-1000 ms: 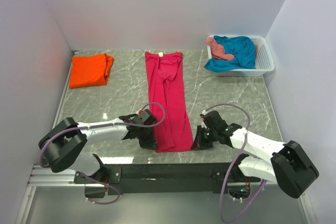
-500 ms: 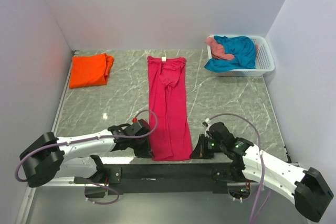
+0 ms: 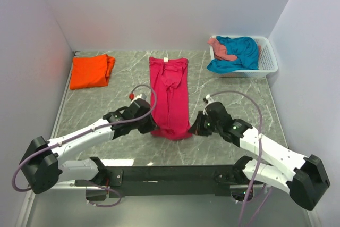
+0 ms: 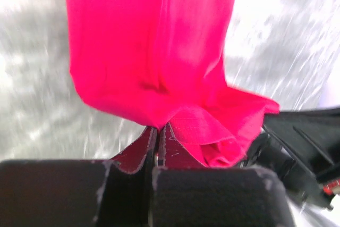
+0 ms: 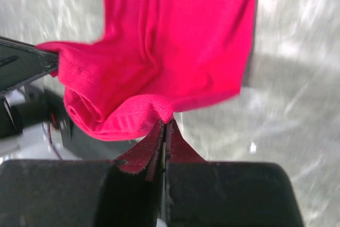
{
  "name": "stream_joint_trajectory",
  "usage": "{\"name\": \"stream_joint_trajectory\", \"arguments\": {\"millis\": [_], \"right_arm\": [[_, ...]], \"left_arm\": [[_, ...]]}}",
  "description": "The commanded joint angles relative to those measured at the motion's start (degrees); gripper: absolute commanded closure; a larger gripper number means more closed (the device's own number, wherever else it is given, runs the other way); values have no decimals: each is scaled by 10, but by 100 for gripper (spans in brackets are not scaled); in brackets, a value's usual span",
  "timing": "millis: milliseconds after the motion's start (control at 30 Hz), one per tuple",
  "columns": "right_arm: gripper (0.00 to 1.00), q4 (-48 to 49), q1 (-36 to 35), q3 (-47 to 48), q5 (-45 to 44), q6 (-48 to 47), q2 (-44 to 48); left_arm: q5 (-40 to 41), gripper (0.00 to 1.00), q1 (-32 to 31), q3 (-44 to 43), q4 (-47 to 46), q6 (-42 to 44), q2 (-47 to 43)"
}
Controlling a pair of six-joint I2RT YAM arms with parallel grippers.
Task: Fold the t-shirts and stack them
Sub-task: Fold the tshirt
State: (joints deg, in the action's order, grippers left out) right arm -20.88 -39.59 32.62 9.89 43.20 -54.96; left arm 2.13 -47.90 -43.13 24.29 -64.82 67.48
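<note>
A magenta-pink t-shirt (image 3: 170,93) lies lengthwise in the middle of the table, folded into a long strip. Its near hem is lifted off the table and curls up. My left gripper (image 3: 151,129) is shut on the hem's left corner, and the pinched cloth (image 4: 175,115) rises straight from the closed tips. My right gripper (image 3: 193,129) is shut on the right corner, where the hem (image 5: 154,107) bunches above its tips. An orange t-shirt (image 3: 92,70) lies folded at the far left. A teal-blue t-shirt (image 3: 240,52) and a salmon-pink one (image 3: 221,48) sit crumpled in the basket.
The white slatted basket (image 3: 269,59) stands at the far right corner. White walls close in the table on the left, back and right. The black mounting rail (image 3: 170,175) runs along the near edge.
Both grippers first drew the shirt's near hem toward the near edge. They have now lifted it and carried it away from the edge, over the shirt. The right gripper closed on its corner.
</note>
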Motion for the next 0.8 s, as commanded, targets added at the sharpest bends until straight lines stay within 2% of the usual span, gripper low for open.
{"name": "stream_joint_trajectory", "arguments": {"millis": [0, 133, 367, 767], "right_arm": [[100, 27, 24, 54, -51, -43, -42], [100, 52, 48, 104, -56, -57, -89], [100, 87, 88, 191, -59, -87, -176], [100, 116, 160, 293, 26, -112, -313]], "left_arm": [[23, 100, 32, -39, -50, 55, 26], [33, 100, 81, -90, -45, 82, 77], [6, 100, 132, -178, -64, 126, 159], [-9, 100, 198, -272, -61, 167, 269]]}}
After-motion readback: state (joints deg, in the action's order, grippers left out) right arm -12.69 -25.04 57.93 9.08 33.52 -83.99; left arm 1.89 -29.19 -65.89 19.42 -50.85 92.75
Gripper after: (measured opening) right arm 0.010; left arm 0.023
